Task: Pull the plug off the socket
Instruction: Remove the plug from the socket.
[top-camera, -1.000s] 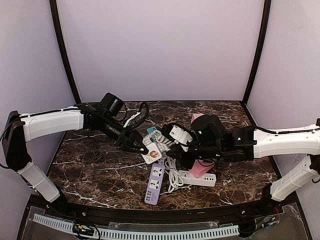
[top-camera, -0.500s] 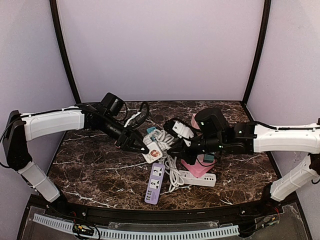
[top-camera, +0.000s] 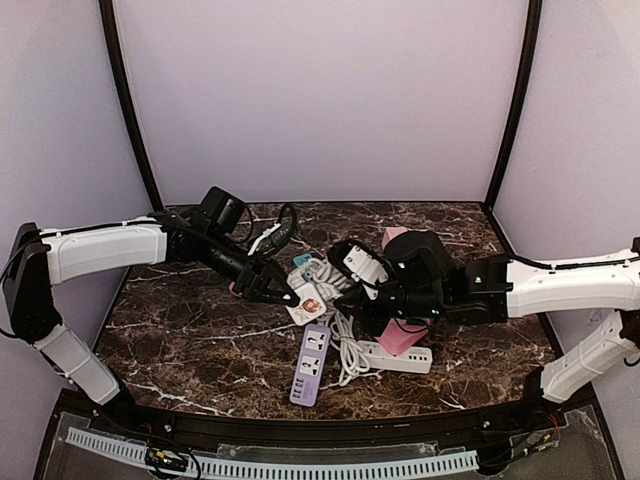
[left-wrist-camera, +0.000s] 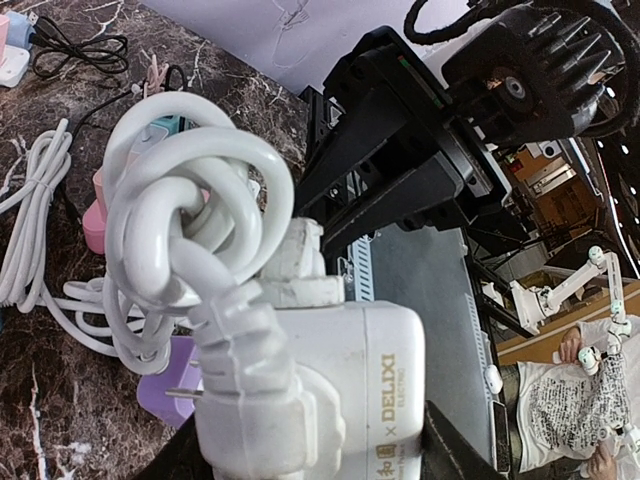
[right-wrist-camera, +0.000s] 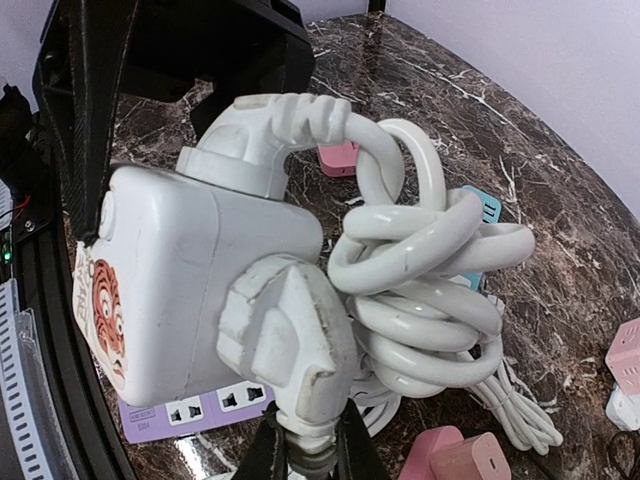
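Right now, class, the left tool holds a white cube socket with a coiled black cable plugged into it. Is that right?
No: the coiled cable is white, not black, as the left wrist view shows. The left tool does hold the white cube socket that it is plugged into.

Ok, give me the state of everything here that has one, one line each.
left gripper: shut on the white socket cube.
right gripper: shut on the lower plug.
white socket cube: held between both grippers, two plugs in it.
lower plug: seated in the cube, not yet pulled.
upper plug: seated in the cube.
cord: bundled in a coil.
purple power strip: lying flat, nothing plugged in.
white power strip: lying flat.
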